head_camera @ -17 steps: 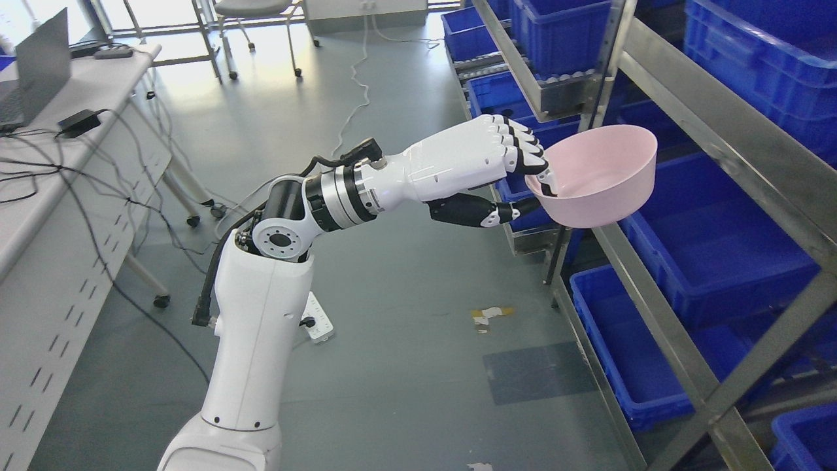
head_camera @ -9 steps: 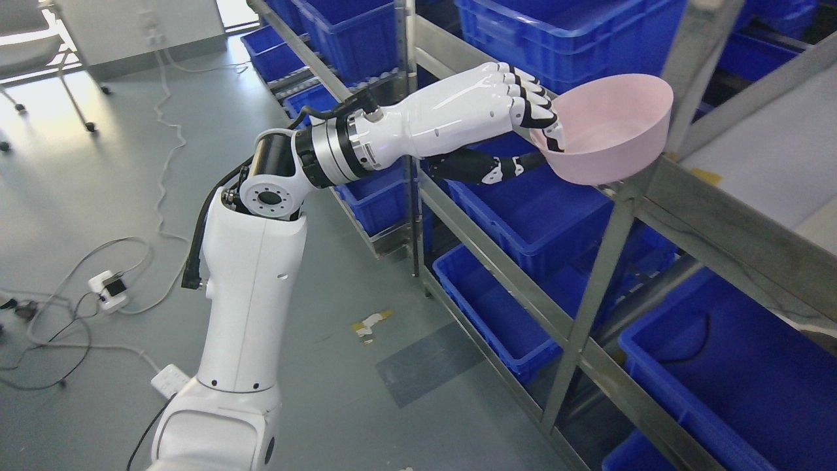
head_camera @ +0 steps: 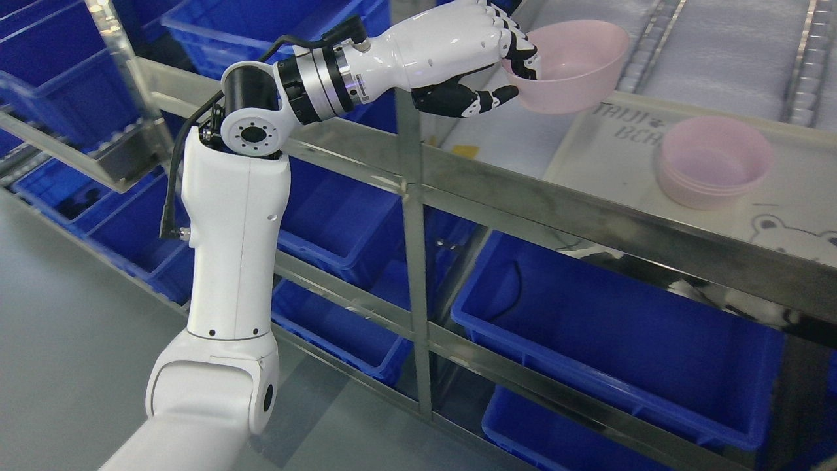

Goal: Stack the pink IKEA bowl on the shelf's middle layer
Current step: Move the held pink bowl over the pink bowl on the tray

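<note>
Firmly around bowl: left hand.

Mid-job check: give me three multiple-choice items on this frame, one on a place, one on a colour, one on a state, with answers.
1. Where is the stack of pink plastic bowls?
A. on the floor
B. on the steel shelf, on the bear-print mat
C. inside a bin

2. What colour are the plastic bins below?
A. blue
B. green
C. red

3. How is the left hand?
A. open, holding nothing
B. out of view
C. gripping the rim of a single pink plastic bowl

Answers: 1 B, the stack sits on the mat; 2 A, every bin is blue; 3 C, fingers curl over the rim, thumb beneath.
</note>
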`<state>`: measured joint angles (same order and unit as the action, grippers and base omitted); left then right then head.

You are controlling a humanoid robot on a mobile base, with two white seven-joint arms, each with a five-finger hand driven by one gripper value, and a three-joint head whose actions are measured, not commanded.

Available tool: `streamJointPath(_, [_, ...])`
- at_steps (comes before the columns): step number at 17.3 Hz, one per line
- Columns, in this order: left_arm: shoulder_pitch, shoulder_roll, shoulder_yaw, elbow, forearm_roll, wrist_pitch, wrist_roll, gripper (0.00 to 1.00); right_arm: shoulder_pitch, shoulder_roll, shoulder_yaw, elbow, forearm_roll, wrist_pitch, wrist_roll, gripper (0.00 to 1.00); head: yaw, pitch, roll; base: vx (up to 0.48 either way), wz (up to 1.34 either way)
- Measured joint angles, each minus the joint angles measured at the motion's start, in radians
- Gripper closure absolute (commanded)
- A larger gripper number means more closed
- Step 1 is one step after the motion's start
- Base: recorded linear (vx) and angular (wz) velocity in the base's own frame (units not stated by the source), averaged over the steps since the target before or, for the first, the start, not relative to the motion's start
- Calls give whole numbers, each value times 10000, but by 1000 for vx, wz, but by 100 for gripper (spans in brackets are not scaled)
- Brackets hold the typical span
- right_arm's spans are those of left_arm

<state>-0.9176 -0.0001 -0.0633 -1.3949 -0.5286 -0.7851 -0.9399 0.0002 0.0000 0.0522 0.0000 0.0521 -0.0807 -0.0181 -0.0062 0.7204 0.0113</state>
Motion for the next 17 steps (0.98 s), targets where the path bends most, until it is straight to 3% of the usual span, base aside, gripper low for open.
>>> streamJointPath(6, [-187,0,-96,366,-1111,0,35,95,-1,0,0,0,0,0,0,0,0,0,0,94,-694])
streamJointPath(17, [424,0,-520,304,-1425,0,140,94,-2,0,0,0,0,0,0,0,0,-2,0,18,-102])
